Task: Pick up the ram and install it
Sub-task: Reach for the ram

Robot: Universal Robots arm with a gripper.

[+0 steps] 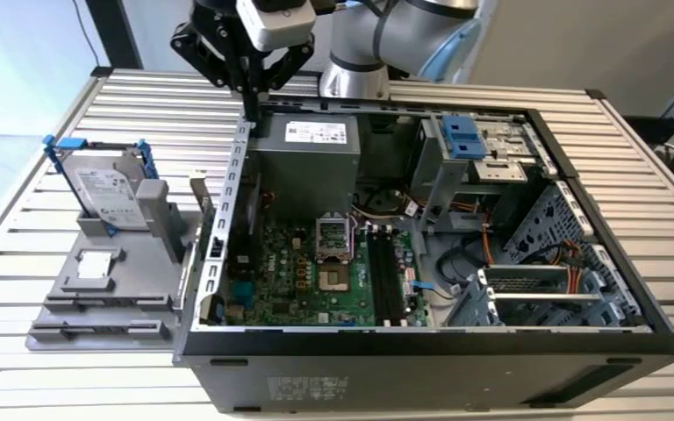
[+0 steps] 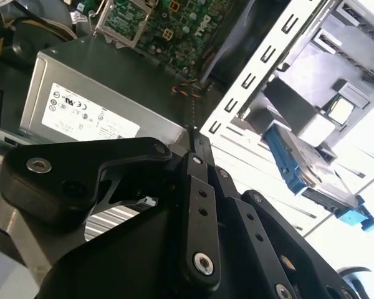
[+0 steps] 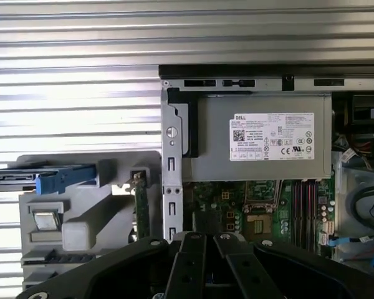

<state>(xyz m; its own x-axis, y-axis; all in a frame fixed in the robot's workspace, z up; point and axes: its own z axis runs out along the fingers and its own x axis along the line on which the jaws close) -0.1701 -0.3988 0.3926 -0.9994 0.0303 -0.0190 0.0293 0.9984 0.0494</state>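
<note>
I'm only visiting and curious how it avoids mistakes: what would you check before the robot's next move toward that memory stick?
1. The ram stands upright in the grey holder outside the case: ok.
2. The hand carries nothing: ok.
3. The hand is open for a grasp: not ok, it is shut.
4. The hand is over the ram: not ok, it hangs above the case wall by the power supply.
5. The long black slots are free: ok, they look empty.
</note>
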